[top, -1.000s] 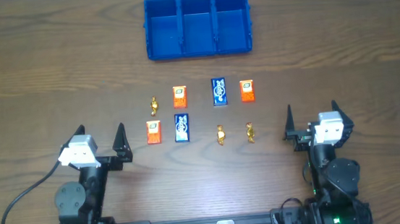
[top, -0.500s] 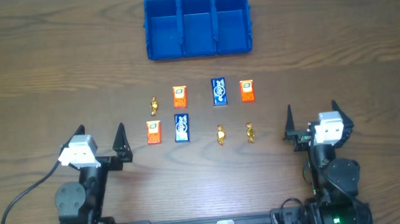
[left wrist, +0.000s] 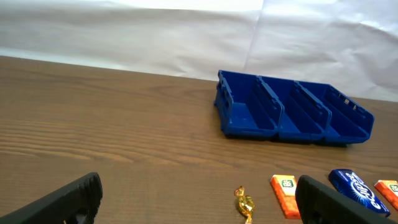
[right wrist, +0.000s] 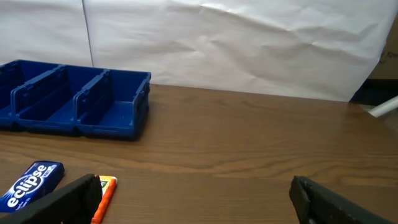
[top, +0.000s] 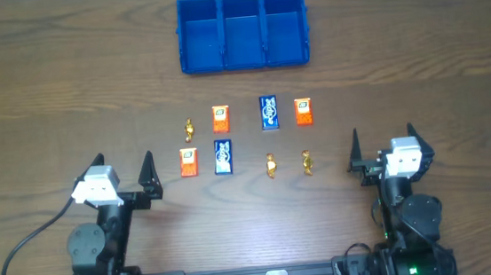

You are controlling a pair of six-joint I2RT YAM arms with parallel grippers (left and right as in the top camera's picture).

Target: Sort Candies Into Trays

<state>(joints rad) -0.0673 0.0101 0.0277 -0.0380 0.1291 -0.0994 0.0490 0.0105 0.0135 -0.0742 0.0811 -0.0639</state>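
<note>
I count three orange packs point(top: 220, 117), two blue packs point(top: 268, 112), seemingly three gold sweets point(top: 270, 166), one three-bin tray point(top: 245, 63); left gripper point(top: 122, 157) and right gripper point(top: 381, 131) both released

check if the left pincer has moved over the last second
No. In the top view the left pincer sits open at the same spot as in both earlier pictures, just left of the nearest orange candy and equally far below the blue tray.

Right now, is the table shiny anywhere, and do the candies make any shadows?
Top view: even light, no bright glare on the table, and the candies cast barely any shadow. Left wrist view: a thin dark shadow hugs the base of the blue tray. Right wrist view: the table has a soft pale sheen, nothing dazzling.
</note>
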